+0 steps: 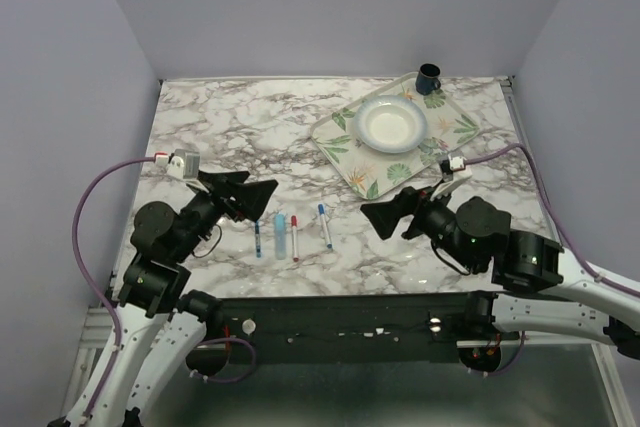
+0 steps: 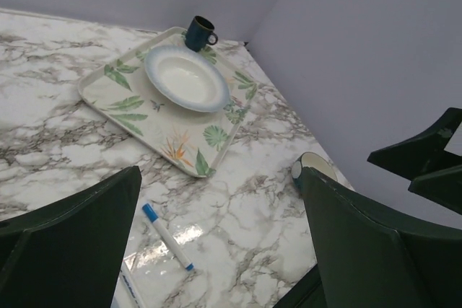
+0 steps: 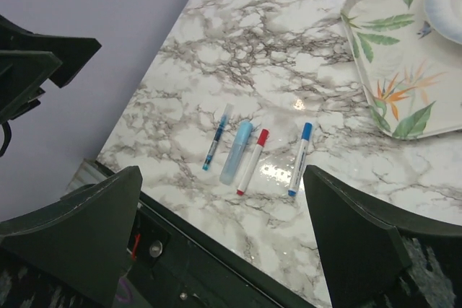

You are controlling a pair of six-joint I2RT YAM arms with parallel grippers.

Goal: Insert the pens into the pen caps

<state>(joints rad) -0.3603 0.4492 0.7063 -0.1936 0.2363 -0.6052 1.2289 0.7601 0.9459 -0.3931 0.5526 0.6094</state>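
Four pens [image 1: 281, 237] lie side by side on the marble table [image 1: 230, 127] in the top view, in the gap between the left gripper [image 1: 262, 183] and the right gripper [image 1: 380, 204], just below the left fingertips [image 1: 255, 194] and off to the left of the right ones; both grippers are spread wide and hold nothing. No loose pen caps show anywhere.

Left wrist view: the fingers [image 2: 72, 250] stand wide apart, and a blue-ended pen [image 2: 167, 236] lies between them, untouched; the tray [image 2: 97, 88] sits well beyond their tips.

Right wrist view: the fingers [image 3: 79, 243] are likewise spread, and all four pens lie between and beyond them, the red and blue ends looking like caps seated on the barrels (too small to be sure).

Judgement: either capping is complete, or the caps lie out of view and every insertion is left to do.
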